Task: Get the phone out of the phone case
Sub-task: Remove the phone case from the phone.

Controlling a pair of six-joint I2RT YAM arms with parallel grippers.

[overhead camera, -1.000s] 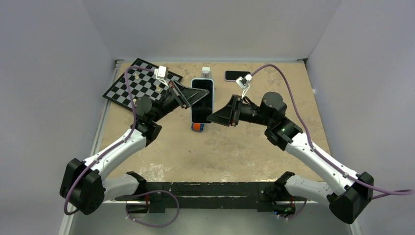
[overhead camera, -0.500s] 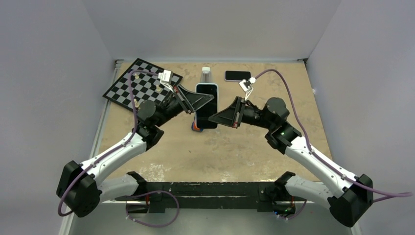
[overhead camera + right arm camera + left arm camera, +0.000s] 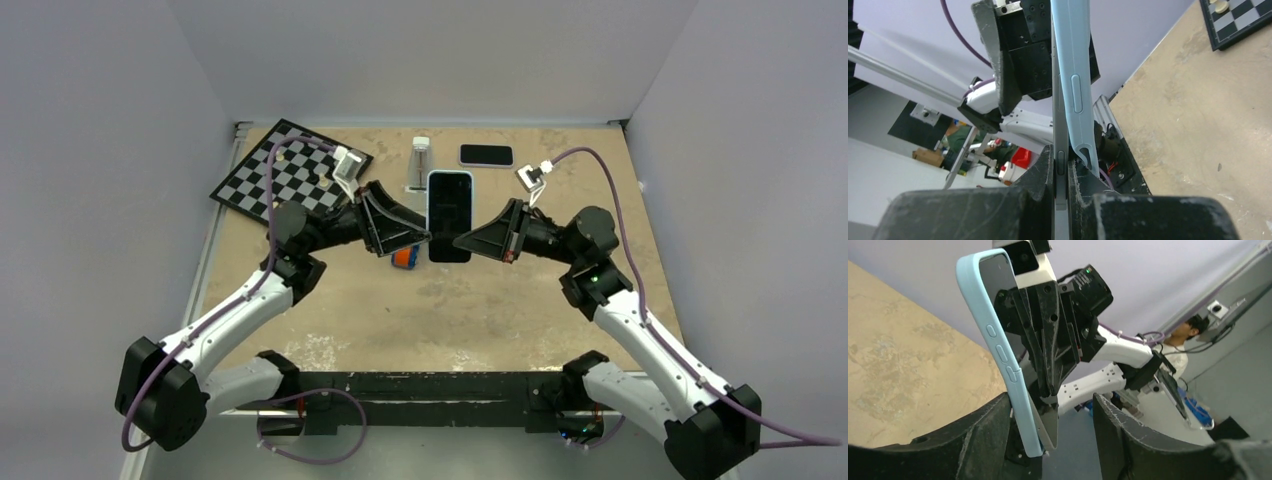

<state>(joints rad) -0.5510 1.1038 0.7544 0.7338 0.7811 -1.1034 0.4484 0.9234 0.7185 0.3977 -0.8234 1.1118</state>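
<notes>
Black fingers (image 3: 1033,185) of the right claw (image 3: 1061,167) are pressed together on the thin grey edge of the phone (image 3: 1055,115), pinching it in the air above the desk (image 3: 500,310). Right beside that grip, the pale blue phone case (image 3: 1073,60) peels away from the phone at its near corner; farther from the claw it hugs the phone's side. Facing the right claw from the phone's other side, the left claw (image 3: 1050,407) stands spread, the case's edge against or just beside one finger (image 3: 983,435) and the other finger well clear of it. Below the left claw an orange-and-blue object (image 3: 403,257) lies on the desk. Beyond both claws sit a clear bottle (image 3: 421,160), a black handset (image 3: 486,155) and a chessboard (image 3: 250,185).
</notes>
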